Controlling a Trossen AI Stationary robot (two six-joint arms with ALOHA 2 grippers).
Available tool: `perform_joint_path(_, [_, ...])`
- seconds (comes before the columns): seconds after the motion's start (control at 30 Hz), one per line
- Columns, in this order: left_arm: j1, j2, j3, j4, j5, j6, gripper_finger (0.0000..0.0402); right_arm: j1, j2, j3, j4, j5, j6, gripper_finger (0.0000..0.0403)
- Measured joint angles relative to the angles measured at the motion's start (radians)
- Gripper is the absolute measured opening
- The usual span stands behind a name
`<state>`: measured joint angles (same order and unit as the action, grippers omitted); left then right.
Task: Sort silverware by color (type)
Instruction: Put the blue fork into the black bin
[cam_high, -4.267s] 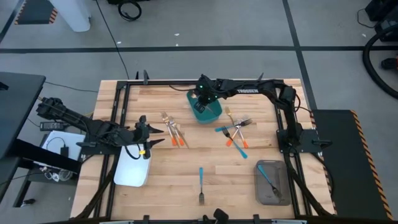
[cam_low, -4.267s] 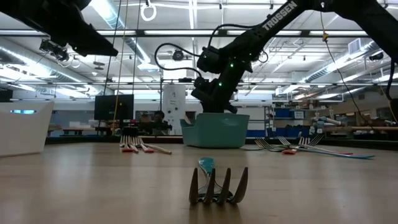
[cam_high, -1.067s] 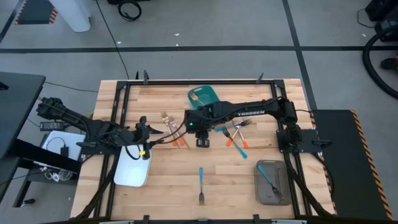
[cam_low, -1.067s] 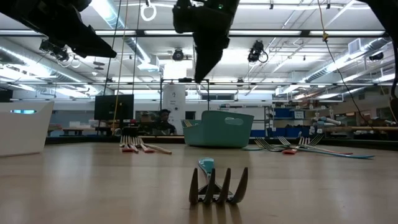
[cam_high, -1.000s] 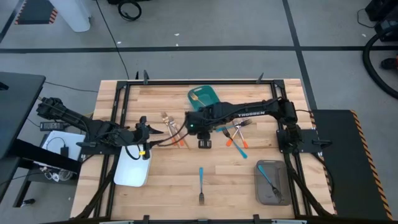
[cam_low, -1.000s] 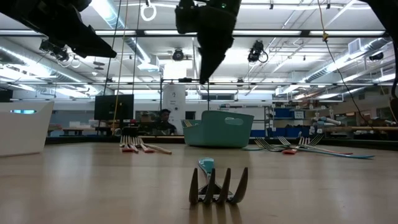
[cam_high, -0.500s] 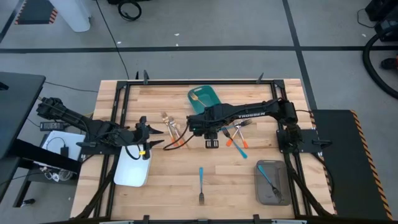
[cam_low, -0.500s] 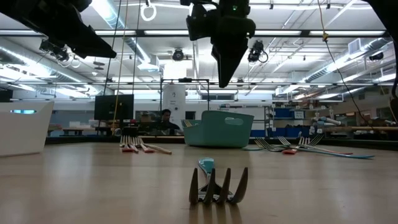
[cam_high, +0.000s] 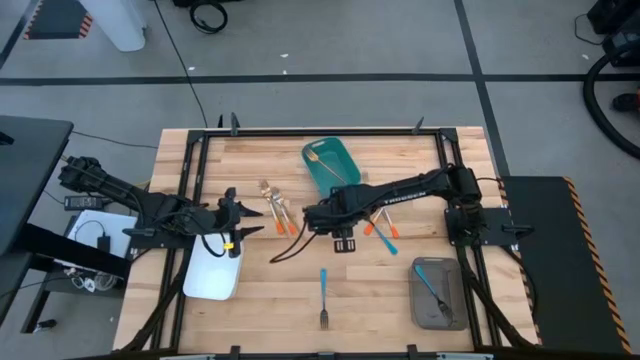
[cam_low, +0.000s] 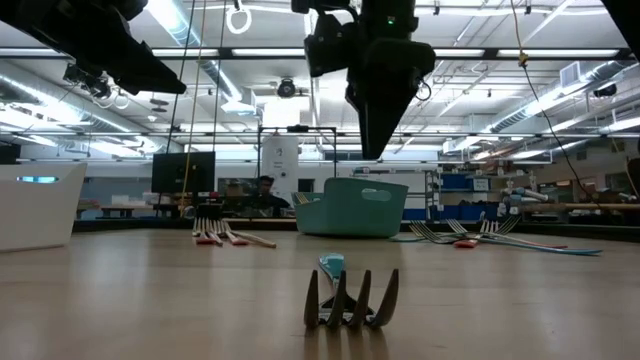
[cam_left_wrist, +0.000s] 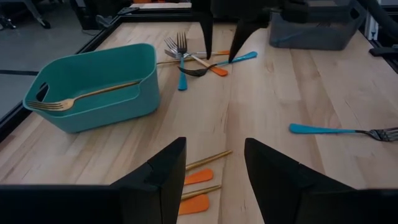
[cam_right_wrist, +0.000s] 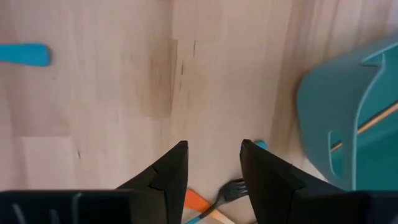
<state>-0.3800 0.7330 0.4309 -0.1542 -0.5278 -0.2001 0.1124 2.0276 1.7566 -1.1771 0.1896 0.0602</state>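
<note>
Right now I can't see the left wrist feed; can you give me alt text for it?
A teal plastic bin holding one gold fork sits on the wooden table, seen past the open left gripper. Beyond it, the right gripper hangs above a cluster of orange- and blue-handled forks; another blue-handled fork lies apart.

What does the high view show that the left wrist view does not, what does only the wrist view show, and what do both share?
Of the two, only the high view shows the white tray under the left hand.

Of the two, only the left wrist view shows the clustered forks' tines.

Both show the teal bin holding a gold fork, the lone blue-handled fork, the grey tray and the right hand, open above the table.
</note>
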Motion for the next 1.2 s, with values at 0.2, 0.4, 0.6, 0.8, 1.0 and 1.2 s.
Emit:
perform_joint_path(0.2, [0.000,0.000,0.000,0.000,0.000,0.000,0.0172,0.024,-0.002,-0.003,-0.010,0.002,0.015,0.0152])
perform_joint_path(0.4, [0.000,0.000,0.000,0.000,0.001,0.000,0.0172,0.036,-0.002,-0.003,-0.040,0.034,0.012,0.0152])
perform_joint_path(0.6, [0.000,0.000,0.000,0.000,0.001,0.000,0.0172,0.047,-0.064,-0.085,-0.011,0.054,0.030,0.0152])
perform_joint_path(0.8, [0.000,0.000,0.000,0.000,0.002,0.001,0.0172,0.043,-0.217,-0.273,0.115,0.062,0.089,0.0152])
perform_joint_path(1.0, [0.001,0.000,0.000,0.003,0.002,0.001,0.0172,0.045,-0.348,-0.421,0.207,0.097,0.169,0.0152])
perform_joint_path(1.2, [0.001,0.000,0.000,0.008,0.002,0.001,0.0172,0.027,-0.436,-0.529,0.236,0.135,0.208,0.0152])
